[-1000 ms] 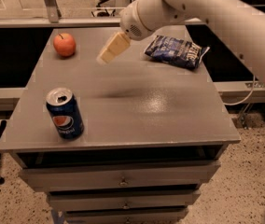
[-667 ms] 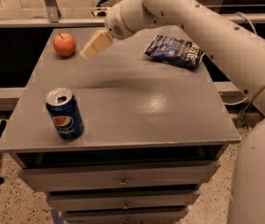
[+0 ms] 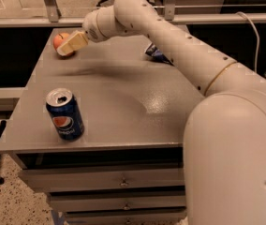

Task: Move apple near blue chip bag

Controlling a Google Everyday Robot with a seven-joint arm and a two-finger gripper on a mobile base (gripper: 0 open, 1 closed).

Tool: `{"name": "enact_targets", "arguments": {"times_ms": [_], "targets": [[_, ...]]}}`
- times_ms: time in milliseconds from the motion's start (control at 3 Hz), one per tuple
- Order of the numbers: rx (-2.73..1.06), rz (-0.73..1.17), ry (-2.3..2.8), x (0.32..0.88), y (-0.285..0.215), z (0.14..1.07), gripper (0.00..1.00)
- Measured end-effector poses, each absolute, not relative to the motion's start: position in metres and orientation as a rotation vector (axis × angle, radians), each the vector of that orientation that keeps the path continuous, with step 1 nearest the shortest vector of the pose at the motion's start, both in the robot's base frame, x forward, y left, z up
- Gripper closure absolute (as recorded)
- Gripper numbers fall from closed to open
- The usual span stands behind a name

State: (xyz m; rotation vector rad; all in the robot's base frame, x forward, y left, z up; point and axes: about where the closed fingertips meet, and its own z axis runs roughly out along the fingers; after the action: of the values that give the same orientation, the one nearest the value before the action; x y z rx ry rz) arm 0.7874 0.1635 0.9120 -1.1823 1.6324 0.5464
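Far left, at the back, one small round orange-red apple (image 3: 59, 38) is sitting on the plain, slightly shiny grey counter (image 3: 123, 102). The tan claw (image 3: 72, 44) is hanging right against it, overlapping its lower right side. How wide it is standing, or whether it is gripping anything, I cannot tell. Nearer the front, one glossy blue Pepsi can (image 3: 65, 114) is standing upright. Moving right, one crinkled blue chip bag (image 3: 154, 55) is peeking from behind the smooth white arm (image 3: 180, 50), well apart from the apple.
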Motion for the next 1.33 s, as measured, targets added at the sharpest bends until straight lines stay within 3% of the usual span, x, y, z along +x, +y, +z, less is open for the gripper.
{"name": "enact_targets", "arguments": {"times_ms": [1000, 1333], "targets": [[-1.141, 0.657, 1.666, 0.812, 0.218, 0.875, 0.0], [-1.138, 0.671, 1.66, 0.812, 0.224, 0.873, 0.25]]}}
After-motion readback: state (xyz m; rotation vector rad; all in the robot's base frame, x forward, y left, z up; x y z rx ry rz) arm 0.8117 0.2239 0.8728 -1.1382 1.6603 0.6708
